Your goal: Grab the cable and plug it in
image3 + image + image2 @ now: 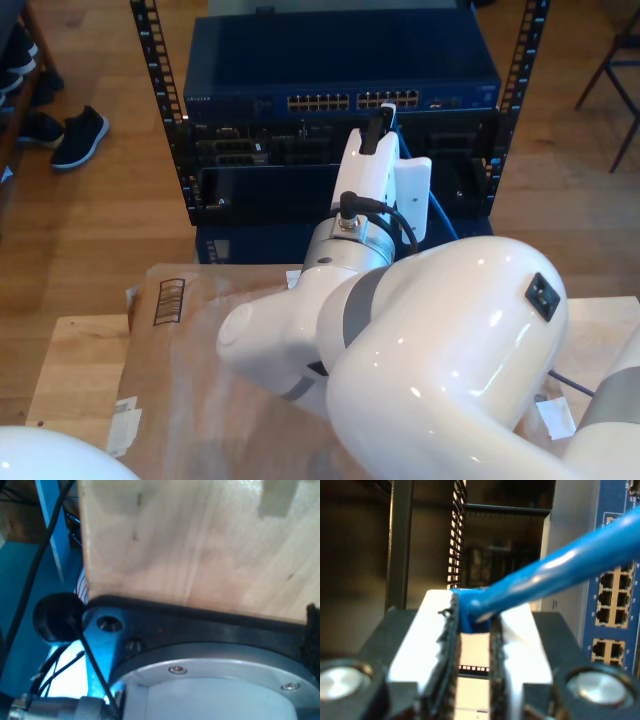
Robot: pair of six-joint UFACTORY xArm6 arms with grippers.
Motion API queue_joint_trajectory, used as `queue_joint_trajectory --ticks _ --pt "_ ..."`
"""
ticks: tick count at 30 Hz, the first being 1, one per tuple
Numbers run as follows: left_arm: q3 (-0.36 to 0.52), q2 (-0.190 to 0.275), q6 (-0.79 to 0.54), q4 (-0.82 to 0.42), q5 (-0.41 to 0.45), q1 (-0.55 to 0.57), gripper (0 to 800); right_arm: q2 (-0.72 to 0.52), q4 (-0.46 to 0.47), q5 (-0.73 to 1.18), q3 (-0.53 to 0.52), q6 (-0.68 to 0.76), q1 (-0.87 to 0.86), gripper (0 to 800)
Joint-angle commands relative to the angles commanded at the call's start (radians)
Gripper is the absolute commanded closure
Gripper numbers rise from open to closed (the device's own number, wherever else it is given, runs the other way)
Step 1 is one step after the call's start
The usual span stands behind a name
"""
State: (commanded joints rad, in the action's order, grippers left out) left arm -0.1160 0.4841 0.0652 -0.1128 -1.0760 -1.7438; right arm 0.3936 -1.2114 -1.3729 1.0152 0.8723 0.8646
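One cable [555, 570] pinched in my second hand [475, 630] | near the switch [340, 70] ports | judged: align plug squarely, advance slowly | first hand's state: cannot tell.

No text is reading clearly: pale lettering on the blue network switch [340, 75] and barcode on cardboard [170, 300] are staying illegible.
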Motion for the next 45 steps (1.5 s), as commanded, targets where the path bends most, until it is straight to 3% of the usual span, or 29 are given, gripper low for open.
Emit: queue_joint_trajectory --ticks 9,15,23,31,45 --pt "0.0 0.0 0.0 0.0 0.0 0.0 0 -0.005 0.005 0.0 -0.089 0.175 -0.018 800" --pt "0.0 0.0 0.0 0.0 0.0 0.0 0 -0.008 0.117 -0.005 -0.144 0.269 -0.086 800" --pt "0.0 0.0 0.0 0.0 0.0 -0.002 0 0.069 0.133 -0.005 -0.06 0.282 -0.121 800" --pt "0.0 0.0 0.0 0.0 0.0 0.0 0 0.132 0.377 0.0 -0.031 0.385 -0.255 800" --pt "0.0 0.0 0.002 0.0 0.0 -0.002 0 0.253 0.382 0.018 0.097 0.405 -0.281 800"
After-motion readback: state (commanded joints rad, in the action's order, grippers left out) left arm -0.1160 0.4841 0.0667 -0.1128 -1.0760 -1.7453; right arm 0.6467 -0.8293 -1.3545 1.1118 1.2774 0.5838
